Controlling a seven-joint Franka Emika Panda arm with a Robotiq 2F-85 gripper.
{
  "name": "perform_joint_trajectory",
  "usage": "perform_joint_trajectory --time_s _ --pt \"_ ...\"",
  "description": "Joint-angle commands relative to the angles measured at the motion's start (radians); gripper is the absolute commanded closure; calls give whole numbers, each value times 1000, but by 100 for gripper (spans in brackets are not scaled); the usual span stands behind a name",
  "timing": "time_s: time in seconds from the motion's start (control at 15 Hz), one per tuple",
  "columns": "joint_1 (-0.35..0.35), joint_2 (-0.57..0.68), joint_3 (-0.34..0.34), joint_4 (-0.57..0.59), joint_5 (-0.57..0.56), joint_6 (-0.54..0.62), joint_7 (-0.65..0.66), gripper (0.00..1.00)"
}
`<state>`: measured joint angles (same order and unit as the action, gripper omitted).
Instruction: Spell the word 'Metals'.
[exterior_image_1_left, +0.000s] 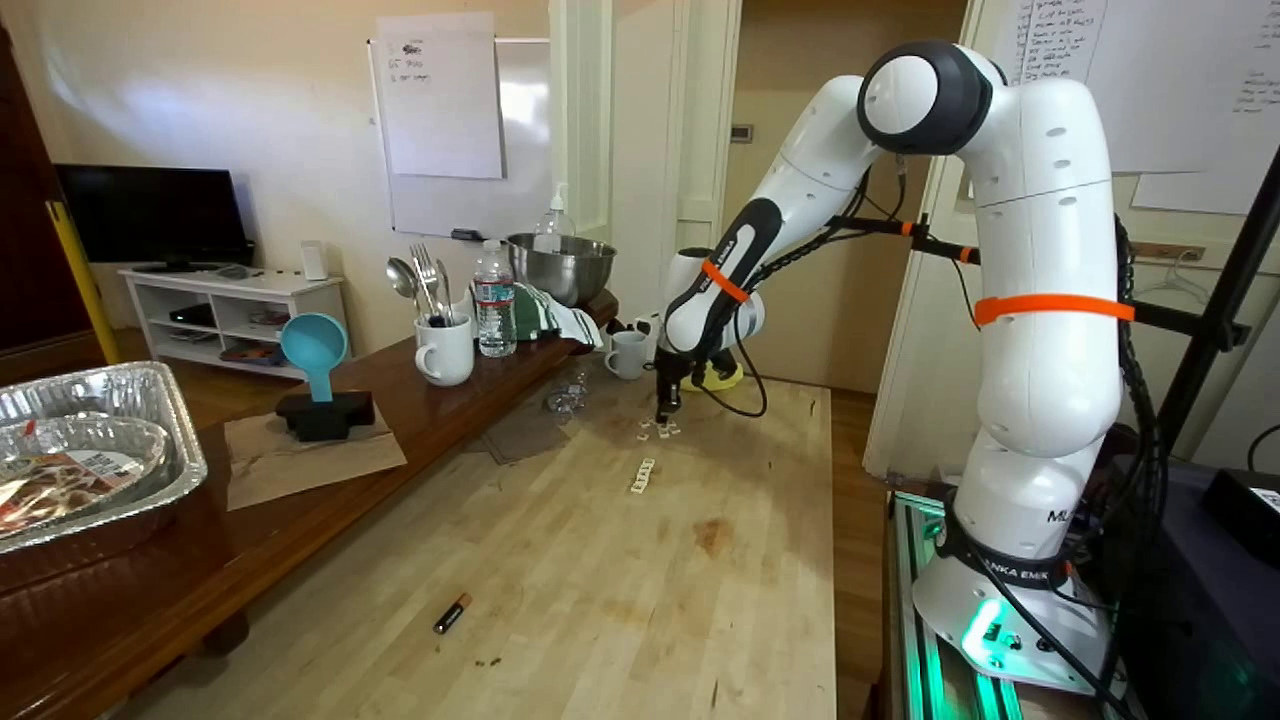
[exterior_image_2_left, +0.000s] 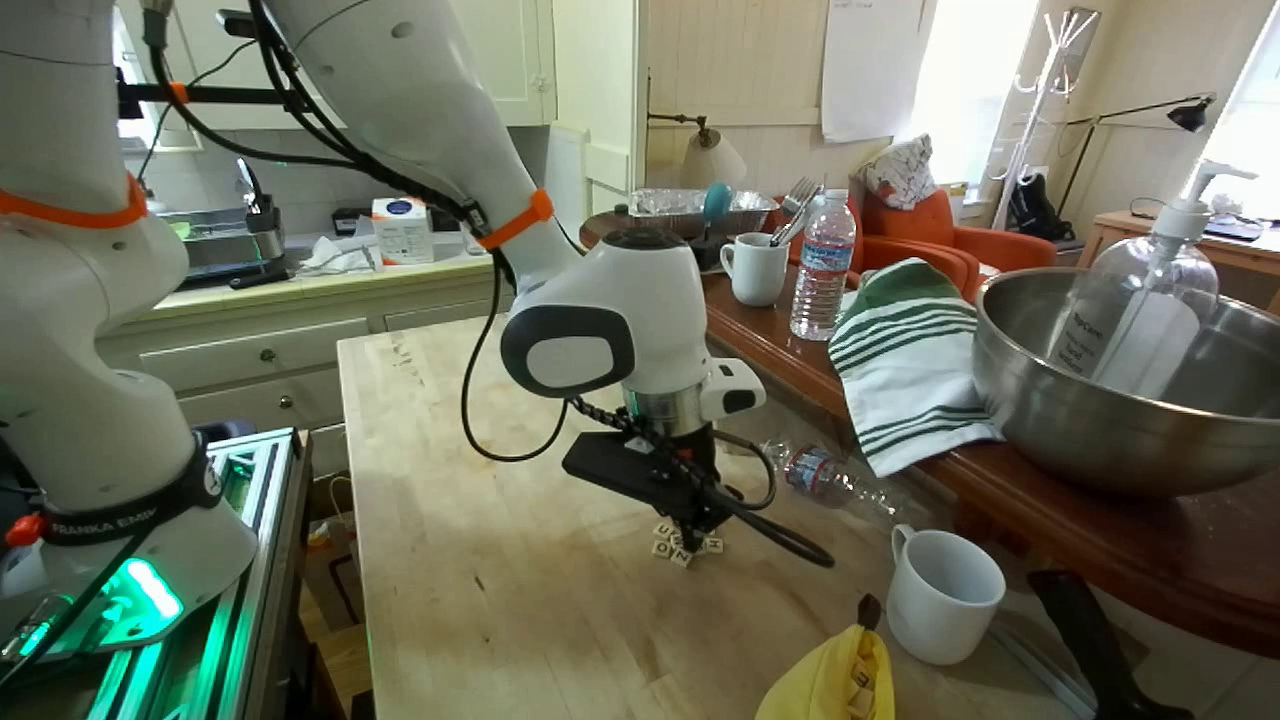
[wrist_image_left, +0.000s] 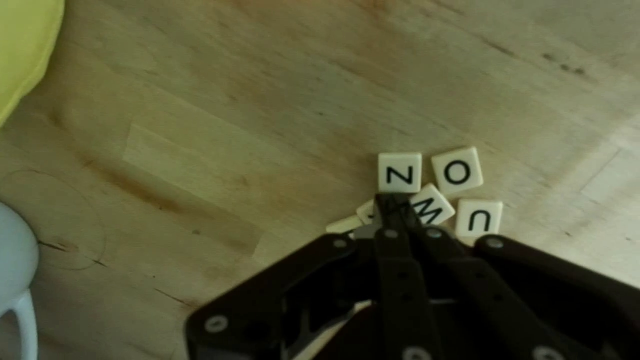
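Next to the square cream tile printed O (wrist_image_left: 457, 170), a matching tile (wrist_image_left: 479, 218) reads U; near O, the black jointed claw (wrist_image_left: 395, 204) is clenched.

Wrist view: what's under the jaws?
Partly covered tiles show on both sides of the shut jaws; at the picture's left, letters are mostly hidden. Anything fully beneath can't be seen.

Both exterior views share the table (exterior_image_1_left: 600, 570) from opposite ends — wrist view faces down, close.
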<state>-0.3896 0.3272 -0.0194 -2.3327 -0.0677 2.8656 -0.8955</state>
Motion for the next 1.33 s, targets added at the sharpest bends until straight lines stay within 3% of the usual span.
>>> perform_joint_trajectory --time_s 0.0,0.6,1.27 --pt "-24 -31 28 -23 36 -36 -68 100" --pt "-13 -38 22 -27 56 -46 -132 100" --pt "30 -4 -15 -7 39 -57 -78 100"
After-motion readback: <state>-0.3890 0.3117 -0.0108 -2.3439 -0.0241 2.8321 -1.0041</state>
